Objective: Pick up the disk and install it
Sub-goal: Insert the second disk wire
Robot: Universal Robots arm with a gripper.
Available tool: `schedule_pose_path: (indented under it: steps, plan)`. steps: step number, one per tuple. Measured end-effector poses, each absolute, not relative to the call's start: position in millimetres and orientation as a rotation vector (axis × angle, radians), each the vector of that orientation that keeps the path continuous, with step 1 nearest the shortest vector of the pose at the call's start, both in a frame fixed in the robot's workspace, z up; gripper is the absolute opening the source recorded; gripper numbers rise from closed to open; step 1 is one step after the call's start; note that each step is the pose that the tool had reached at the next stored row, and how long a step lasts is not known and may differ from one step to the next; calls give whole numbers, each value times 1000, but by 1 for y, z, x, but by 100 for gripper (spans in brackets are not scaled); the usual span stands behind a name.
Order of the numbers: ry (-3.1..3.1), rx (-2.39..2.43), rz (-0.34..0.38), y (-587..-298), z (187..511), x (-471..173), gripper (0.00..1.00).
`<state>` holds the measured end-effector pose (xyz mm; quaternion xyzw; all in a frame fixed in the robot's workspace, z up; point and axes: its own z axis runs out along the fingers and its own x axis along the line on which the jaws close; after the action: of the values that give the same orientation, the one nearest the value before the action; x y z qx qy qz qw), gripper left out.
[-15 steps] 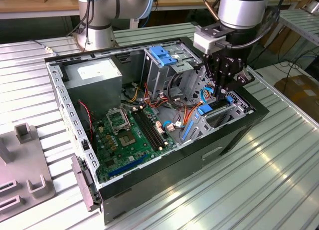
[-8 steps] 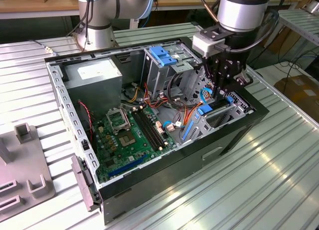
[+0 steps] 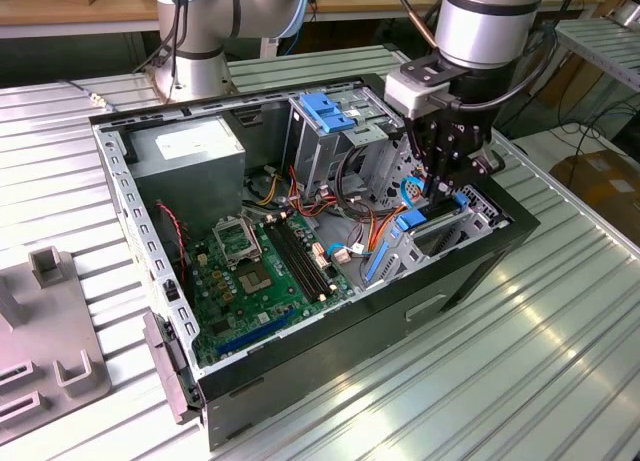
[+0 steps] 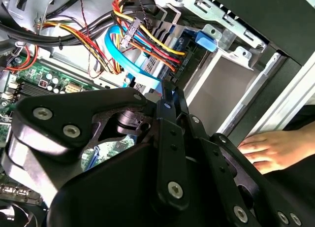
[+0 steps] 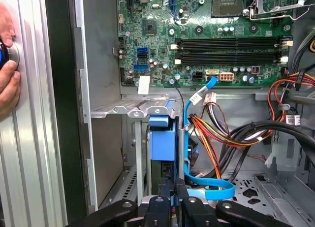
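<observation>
The disk (image 5: 162, 138) stands on edge in the metal bay at the front corner of the open computer case (image 3: 470, 271). Its blue carrier frame faces me in the first wrist view. In the exterior view its blue end (image 3: 411, 219) shows just below my gripper (image 3: 432, 196). My gripper (image 5: 172, 195) reaches down into that bay with its two black fingers (image 4: 165, 109) drawn together. Their tips are at the disk's near end, beside a blue flat cable (image 4: 140, 74). Something thin is between the fingers.
A bundle of orange, yellow and black wires (image 5: 221, 133) runs close beside the bay. The green motherboard (image 3: 265, 271), the grey power-supply box (image 3: 190, 156) and a drive cage with a blue bracket (image 3: 325, 111) fill the case. A person's hand (image 4: 275, 148) rests on the table beside the case.
</observation>
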<state>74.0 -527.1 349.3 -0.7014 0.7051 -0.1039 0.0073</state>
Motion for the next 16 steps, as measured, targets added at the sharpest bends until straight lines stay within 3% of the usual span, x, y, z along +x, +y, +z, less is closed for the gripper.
schedule_pose_path:
  steps: [16]
  plan:
    - [2204,-2194,-325,-527,342,77,16]
